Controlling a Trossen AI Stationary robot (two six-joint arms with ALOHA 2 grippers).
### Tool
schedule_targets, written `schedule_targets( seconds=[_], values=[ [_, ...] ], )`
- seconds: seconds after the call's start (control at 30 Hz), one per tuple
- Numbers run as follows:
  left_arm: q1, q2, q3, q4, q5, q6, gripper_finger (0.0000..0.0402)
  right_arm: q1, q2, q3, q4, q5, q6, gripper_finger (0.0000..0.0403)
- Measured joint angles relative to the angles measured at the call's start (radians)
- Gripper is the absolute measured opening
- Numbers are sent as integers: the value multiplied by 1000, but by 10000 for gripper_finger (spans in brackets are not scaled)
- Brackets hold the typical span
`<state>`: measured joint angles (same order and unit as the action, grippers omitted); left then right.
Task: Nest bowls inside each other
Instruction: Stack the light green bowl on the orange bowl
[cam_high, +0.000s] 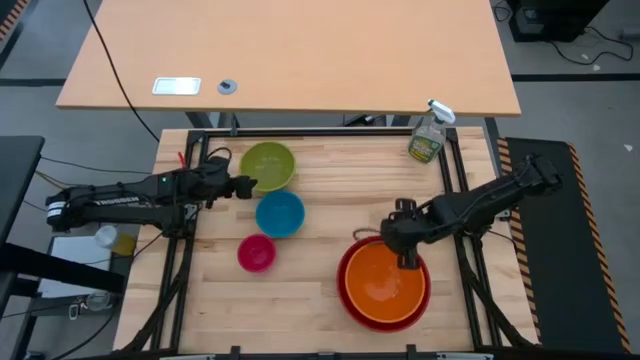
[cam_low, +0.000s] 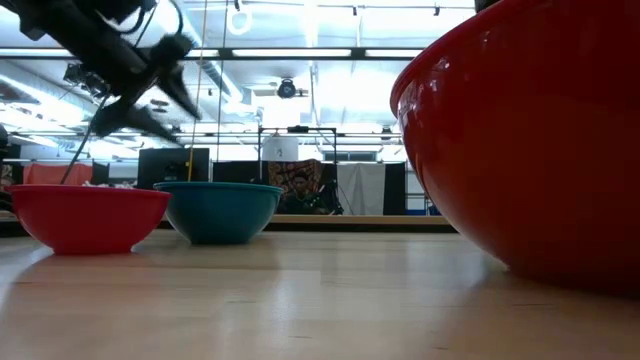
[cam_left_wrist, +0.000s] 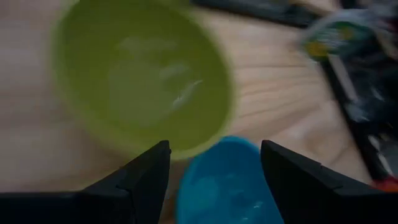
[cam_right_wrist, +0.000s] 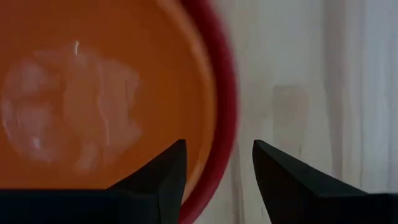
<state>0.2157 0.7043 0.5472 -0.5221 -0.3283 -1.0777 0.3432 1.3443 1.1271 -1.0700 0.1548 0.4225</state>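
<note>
The orange bowl (cam_high: 383, 285) sits nested inside the red bowl (cam_high: 345, 295) at the table's near right. My right gripper (cam_high: 407, 260) hangs open above their far rim (cam_right_wrist: 217, 93), holding nothing. The lime green bowl (cam_high: 267, 165), the blue bowl (cam_high: 280, 213) and the pink bowl (cam_high: 257, 252) each stand separately on their bases at the left. My left gripper (cam_high: 243, 185) is open between the green bowl's near-left rim and the blue bowl (cam_left_wrist: 224, 186). It shows in the low view at the upper left (cam_low: 150, 90).
A clear spray bottle (cam_high: 430, 135) stands at the table's far right corner. Bare wood lies between the two groups of bowls and along the near edge. The black frame rails (cam_high: 190, 200) run along the table's left and right sides.
</note>
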Motion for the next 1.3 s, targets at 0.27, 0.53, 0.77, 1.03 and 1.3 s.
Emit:
schedule_targets(
  seconds=[0.27,0.53,0.77,1.03,1.3],
  values=[
    [122,10,0,-102,23,-102,254,-58,-166,-67,80,105,97,189],
    [286,100,-32,-99,82,-66,254,-75,-216,-82,87,140,65,189],
    [372,247,-39,24,94,12,254,-115,-192,-82,148,134,-30,189],
    [416,438,-39,132,158,20,222,-143,-171,-82,213,110,-93,189],
    [409,496,-39,166,182,19,155,-144,-168,-82,221,111,-113,189]
  ],
)
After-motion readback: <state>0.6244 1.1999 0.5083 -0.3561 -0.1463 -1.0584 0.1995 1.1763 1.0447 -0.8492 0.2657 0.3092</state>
